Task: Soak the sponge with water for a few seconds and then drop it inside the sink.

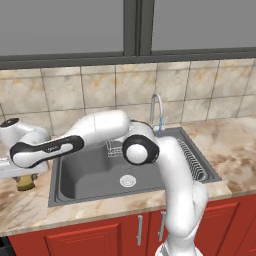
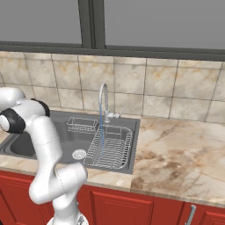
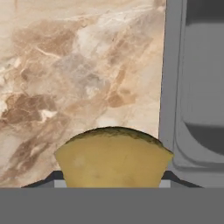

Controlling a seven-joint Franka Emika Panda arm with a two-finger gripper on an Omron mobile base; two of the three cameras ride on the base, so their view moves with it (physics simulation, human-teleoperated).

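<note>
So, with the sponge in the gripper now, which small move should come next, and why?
Probably carry the sponge sideways toward the water. The gripper looks shut on it at the counter's edge, left of the sink, while the stream falls from the faucet at the basin's far side.

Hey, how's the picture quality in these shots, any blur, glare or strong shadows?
Left base view: flat, even light, soft shading inside the sink, no glare. Right base view: equally even, the water a thin pale streak, the dish rack wires crisp. Hand view: the sponge looms close and soft-edged, the counter marbling looks smeared.
</note>
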